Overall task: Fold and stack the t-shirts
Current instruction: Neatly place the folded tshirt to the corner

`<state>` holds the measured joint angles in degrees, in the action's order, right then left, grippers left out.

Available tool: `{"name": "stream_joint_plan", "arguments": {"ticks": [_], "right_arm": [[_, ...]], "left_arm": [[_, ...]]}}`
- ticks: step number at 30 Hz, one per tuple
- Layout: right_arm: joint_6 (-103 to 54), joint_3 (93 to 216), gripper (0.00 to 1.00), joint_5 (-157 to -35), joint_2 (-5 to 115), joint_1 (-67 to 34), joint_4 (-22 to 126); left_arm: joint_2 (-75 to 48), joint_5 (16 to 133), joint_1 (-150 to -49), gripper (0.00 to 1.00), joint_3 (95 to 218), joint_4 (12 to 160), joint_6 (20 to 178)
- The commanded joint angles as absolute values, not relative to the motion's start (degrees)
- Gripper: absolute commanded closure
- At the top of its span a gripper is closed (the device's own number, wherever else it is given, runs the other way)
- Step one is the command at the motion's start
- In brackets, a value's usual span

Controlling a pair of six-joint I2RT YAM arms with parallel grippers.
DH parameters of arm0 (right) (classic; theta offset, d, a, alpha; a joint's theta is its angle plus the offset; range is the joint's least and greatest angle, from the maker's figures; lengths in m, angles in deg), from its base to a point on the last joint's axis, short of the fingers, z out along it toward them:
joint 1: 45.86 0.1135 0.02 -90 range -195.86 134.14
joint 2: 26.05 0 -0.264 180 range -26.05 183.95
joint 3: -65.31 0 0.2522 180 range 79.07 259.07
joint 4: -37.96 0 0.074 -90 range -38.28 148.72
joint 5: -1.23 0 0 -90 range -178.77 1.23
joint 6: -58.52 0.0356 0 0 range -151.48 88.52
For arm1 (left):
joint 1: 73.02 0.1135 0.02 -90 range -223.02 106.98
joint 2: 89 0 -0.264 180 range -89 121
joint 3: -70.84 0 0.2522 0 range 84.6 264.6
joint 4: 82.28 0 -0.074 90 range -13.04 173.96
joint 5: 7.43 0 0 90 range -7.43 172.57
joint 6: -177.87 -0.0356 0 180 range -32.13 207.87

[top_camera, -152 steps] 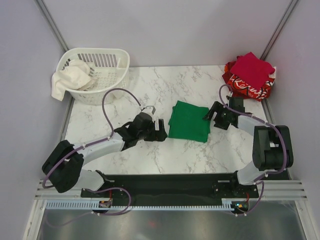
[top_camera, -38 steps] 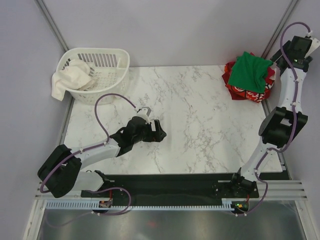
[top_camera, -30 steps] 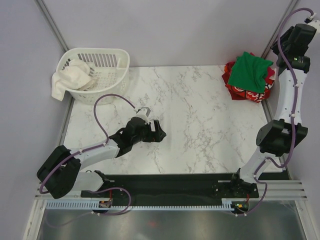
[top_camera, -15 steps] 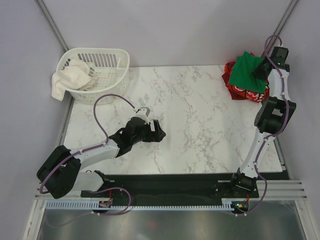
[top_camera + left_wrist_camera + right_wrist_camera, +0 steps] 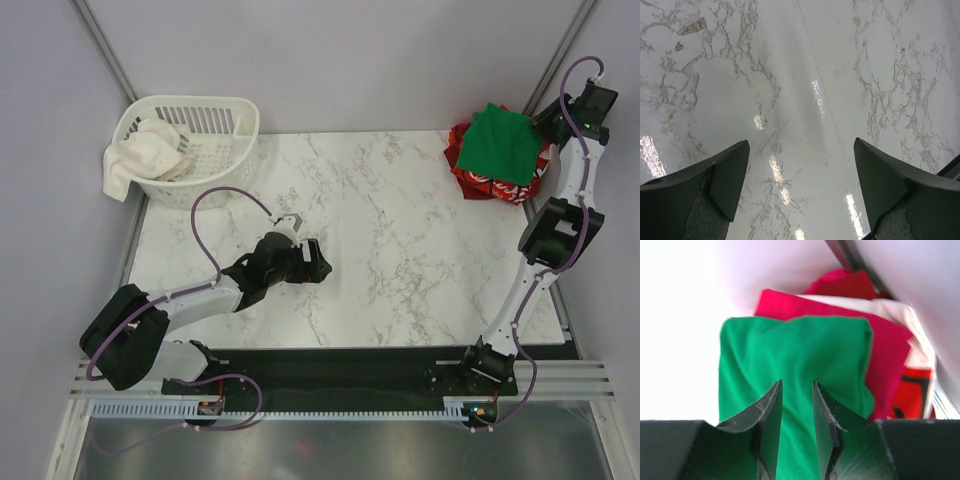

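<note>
Overhead view: I see bright, even light from above. The marble tabletop (image 5: 400, 220) is sharp, with only faint, soft shadows beside the arms.
Left wrist view: White streaks of glare run down the glossy tabletop toward its near edge. The veining looks slightly soft, and the left gripper (image 5: 801, 141) is dark and out of focus at the bottom corners.
Right wrist view: The left half is blown out to plain white. The green t-shirt (image 5: 795, 350) is vivid but soft-edged, and the right gripper (image 5: 797, 382) is close to the lens, shadowed and blurred.
</note>
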<state>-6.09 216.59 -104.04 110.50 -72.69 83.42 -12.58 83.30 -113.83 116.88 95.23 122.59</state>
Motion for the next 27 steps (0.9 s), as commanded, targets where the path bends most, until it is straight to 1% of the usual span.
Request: {"name": "stream_joint_plan", "arguments": {"ticks": [1, 2, 7, 13, 17, 21, 23, 27], "right_arm": [[-1.59, 218.64, 0.63, -105.82, 114.40, -77.76, 77.74], [-2.03, 218.64, 0.63, -106.08, 114.31, -77.33, 77.30], [-12.21, 217.15, 0.63, -92.76, 109.75, -74.34, 77.29], [-15.21, 215.13, 0.63, -89.13, 111.31, -73.72, 76.42], [-18.72, 214.42, 0.64, -85.18, 115.27, -72.32, 71.08], [-19.79, 218.72, 0.63, -80.79, 120.98, -72.05, 69.03], [-19.18, 217.77, 0.63, -80.86, 120.64, -72.05, 65.11], [-18.47, 210.65, 0.60, -79.91, 117.48, -71.52, 56.04]], "left_arm": [[-11.75, 82.83, -113.44, 0.08, 119.14, 97.76, 122.59], [-11.49, 82.83, -113.45, 0.08, 119.41, 97.76, 122.67], [-11.66, 82.83, -113.36, 0.09, 119.58, 97.32, 122.50], [-11.57, 81.51, -113.36, 0.09, 119.58, 97.06, 122.50], [-11.66, 81.34, -113.27, 0.09, 119.67, 96.97, 122.50], [-11.66, 81.51, -113.18, 0.09, 119.67, 96.97, 122.59], [-11.40, 81.34, -113.18, 0.09, 119.85, 96.97, 122.59], [-11.66, 81.51, -113.09, 0.09, 119.85, 96.97, 122.50]]}}
